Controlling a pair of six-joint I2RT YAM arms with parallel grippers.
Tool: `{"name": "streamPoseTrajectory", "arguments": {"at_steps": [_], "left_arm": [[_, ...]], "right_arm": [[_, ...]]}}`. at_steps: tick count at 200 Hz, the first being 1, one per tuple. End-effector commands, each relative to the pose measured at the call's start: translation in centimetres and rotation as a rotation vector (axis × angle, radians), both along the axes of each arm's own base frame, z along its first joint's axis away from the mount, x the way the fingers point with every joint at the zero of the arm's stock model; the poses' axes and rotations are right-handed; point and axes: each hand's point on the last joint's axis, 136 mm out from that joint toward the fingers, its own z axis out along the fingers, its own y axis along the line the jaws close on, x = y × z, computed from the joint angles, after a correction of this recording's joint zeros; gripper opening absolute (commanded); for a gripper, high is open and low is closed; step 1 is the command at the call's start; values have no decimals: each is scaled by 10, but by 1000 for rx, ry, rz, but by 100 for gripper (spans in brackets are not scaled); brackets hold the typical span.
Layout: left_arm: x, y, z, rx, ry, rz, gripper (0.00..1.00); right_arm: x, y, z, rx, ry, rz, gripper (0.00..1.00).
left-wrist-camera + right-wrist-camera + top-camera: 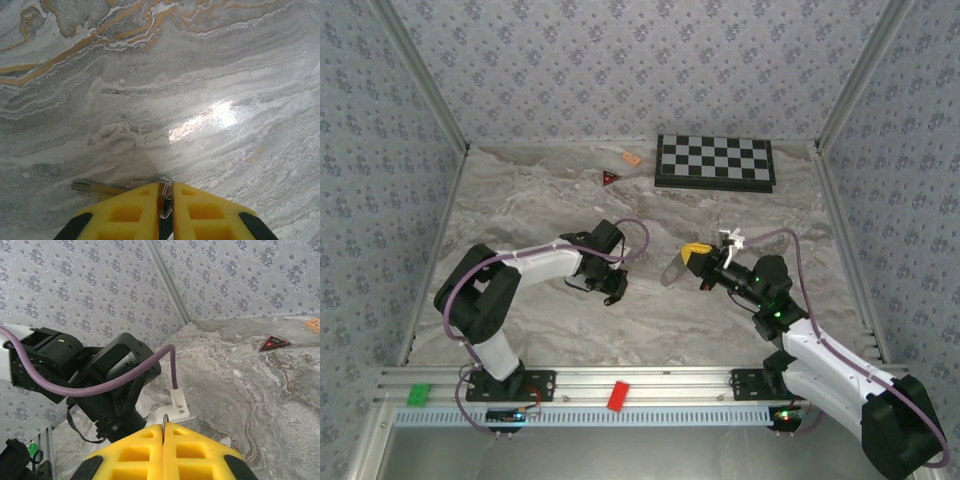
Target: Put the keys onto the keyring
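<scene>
ok so the key (97, 188) is down on the surface, blade poking out to the left from under the left pincer (166, 187), and its little wire loop (161, 202) is stuck in the slit between the two yellow fingers, which are squeezed nearly together around it. In the top view that left pincer (610, 287) points down at the marble around the middle. The keyring (672, 270) is a small thin wire ring up off the surface, hanging at the tip of the right pincer (687, 257), just to the right of the left one. From the right wrist cam the right pincer (164, 426) is pressed tight together, with the thin edge of the keyring (165, 415) sticking up out of the seam and the left arm (100, 375) with its purple cable right behind. The surface (540, 190) is grey marble-look with tan veins, and there's a bright glare patch (215, 117) close up. At the far edge there's a black and white checkerboard (714, 161), with a red triangle (611, 178) and an orange chip (631, 158) to its left. The walls (620, 60) are grey floral wallpaper on three sides with metal corner posts. An aluminium rail (650, 385) along the near edge has a green block (419, 394) and a red block (618, 396) on it.
</scene>
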Motion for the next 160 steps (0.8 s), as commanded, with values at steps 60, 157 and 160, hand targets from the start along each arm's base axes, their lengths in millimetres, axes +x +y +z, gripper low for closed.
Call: {"name": "streamPoseTrajectory", "arguments": {"at_steps": [60, 157, 160], "left_arm": [[0, -5, 17, -19, -20, -19, 6], [-6, -8, 11, -20, 16, -38, 12], [-6, -8, 10, -20, 17, -38, 12]], "right_arm": [[-2, 1, 8, 4, -41, 7, 0], [-2, 1, 8, 2, -44, 7, 0], [-2, 1, 8, 2, -44, 7, 0]]}}
